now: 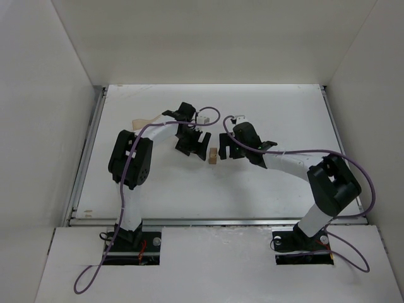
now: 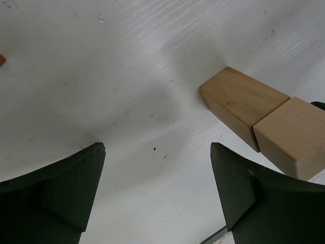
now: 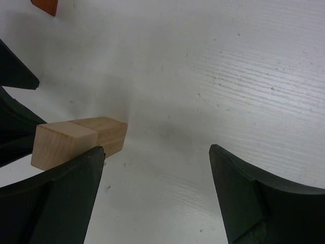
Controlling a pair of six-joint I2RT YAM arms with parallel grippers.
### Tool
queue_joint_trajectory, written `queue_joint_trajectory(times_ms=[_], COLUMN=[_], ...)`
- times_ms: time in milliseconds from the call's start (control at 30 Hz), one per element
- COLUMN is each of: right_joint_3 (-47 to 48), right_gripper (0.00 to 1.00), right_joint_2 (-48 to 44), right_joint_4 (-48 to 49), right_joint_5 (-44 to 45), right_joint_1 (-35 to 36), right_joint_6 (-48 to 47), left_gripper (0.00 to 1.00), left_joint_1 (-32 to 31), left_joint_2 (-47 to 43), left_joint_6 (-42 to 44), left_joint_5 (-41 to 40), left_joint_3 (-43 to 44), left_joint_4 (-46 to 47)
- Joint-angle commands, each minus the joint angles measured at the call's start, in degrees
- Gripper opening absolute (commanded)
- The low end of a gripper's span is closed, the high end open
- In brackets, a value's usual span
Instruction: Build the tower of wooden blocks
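between left claw (image 1: 201, 146), right claw (image 1: 225, 149): tan blocks (image 1: 214, 155) touching.

One view looks down from above; both close wrist views share the wooden blocks (image 2: 238, 101)

Tan wooden blocks: 2, darker block (image 2: 242, 104) and paler block (image 2: 292, 136) (touching end to end). Red-brown piece (image 3: 45, 5): 1, cut off at the frame edge. Pale tan piece (image 1: 142, 122): 1 (shape unclear). End effectors: 2, left end effector (image 2: 157, 152) and right end effector (image 3: 155, 152). Bench (image 1: 189, 189): 1.
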Motion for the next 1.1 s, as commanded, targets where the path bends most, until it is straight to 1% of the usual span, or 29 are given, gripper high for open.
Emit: queue_joint_trajectory(times_ms=[0, 867, 1067], right_joint_3=[2.6, 4.2, 4.2], right_gripper=[0.89, 0.89, 0.89], right_joint_2=[0.9, 1.5, 1.5], right_joint_4=[2.3, 2.3, 1.8], right_joint_5=[-0.4, -1.0, -0.5], right_joint_1=[0.3, 0.8, 0.8], right_joint_6=[-0.4, -0.9, -0.9], left_gripper=[0.82, 0.82, 0.82], left_joint_1=[-0.5, -0.5, -0.5], left_joint_2=[-2.6, -2.6, -2.6], left_joint_6=[0.8, 1.3, 1.3], left_joint_5=[0.5, 0.5, 1.0], left_joint_3=[2.1, 2.1, 4.0], left_joint_4=[-1.5, -1.5, -0.9])
